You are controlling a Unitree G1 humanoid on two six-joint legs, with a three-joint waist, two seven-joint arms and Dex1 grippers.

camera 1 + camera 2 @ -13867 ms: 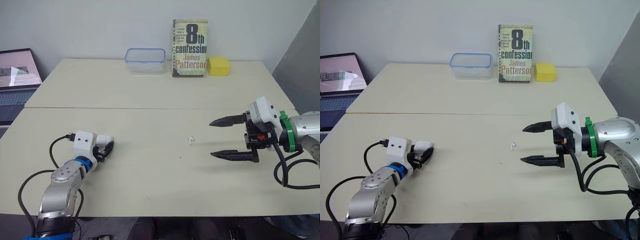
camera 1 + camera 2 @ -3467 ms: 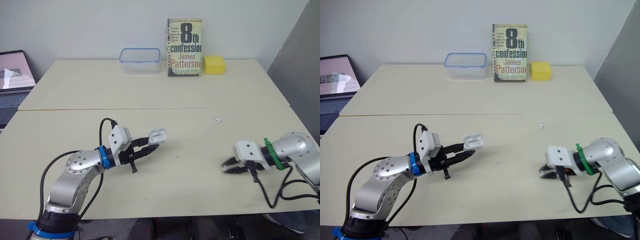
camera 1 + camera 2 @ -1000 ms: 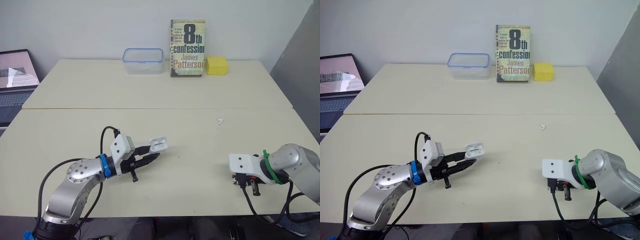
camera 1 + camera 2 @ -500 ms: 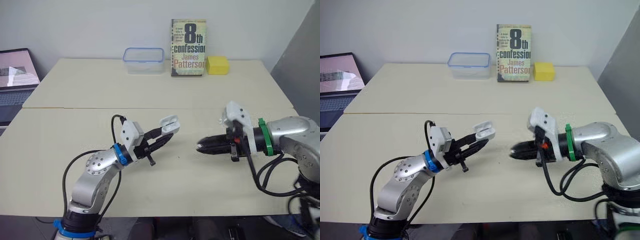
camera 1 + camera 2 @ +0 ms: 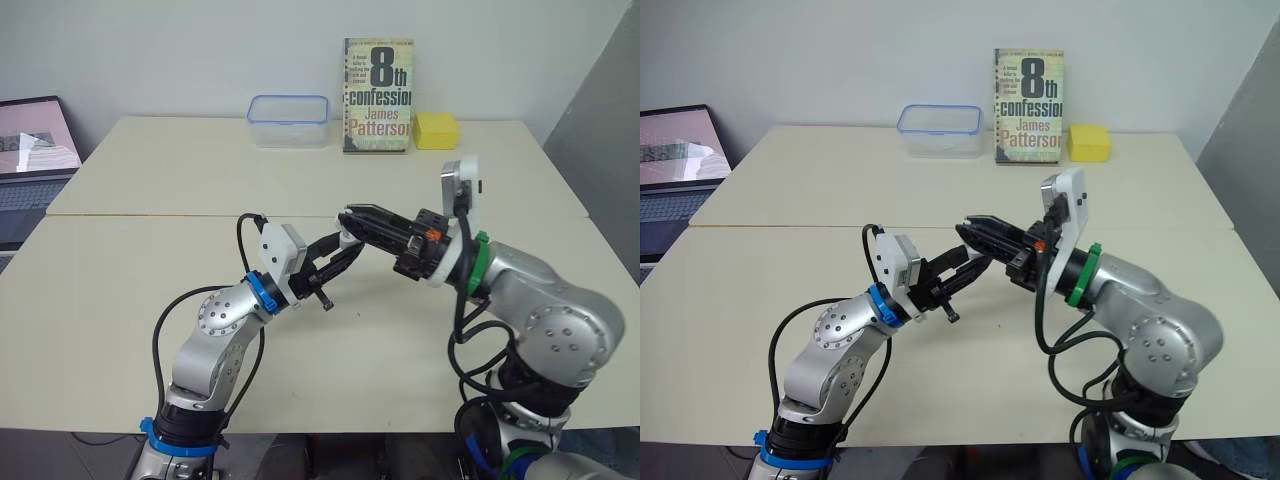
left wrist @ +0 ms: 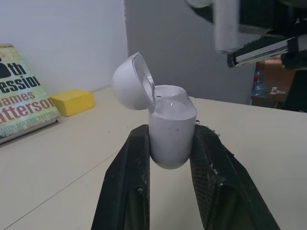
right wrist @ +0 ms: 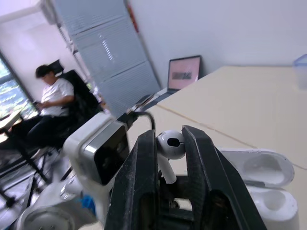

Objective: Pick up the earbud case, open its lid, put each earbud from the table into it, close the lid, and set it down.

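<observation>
Loading an earbud point(image 7: 170, 143), by the look of it. Gripping the case point(image 6: 171, 124) in the left claw point(image 6: 171, 136), with lid tipped open, raised off the worktop point(image 5: 150, 180). Pinching the earbud in the right claw point(image 5: 350, 215), just beside the open case. Next: line the stem up with a socket, lower, then let go without knocking the lid. Pale worktop against a white wall, with box point(image 5: 288, 120), book point(image 5: 378, 95) and sponge point(image 5: 436, 130) along the far edge, laptop point(image 5: 35, 150) off left. Seated person point(image 7: 48, 105) farther off.

White case point(image 6: 170, 136) open, upright; earbud point(image 7: 170, 144) nr.
</observation>
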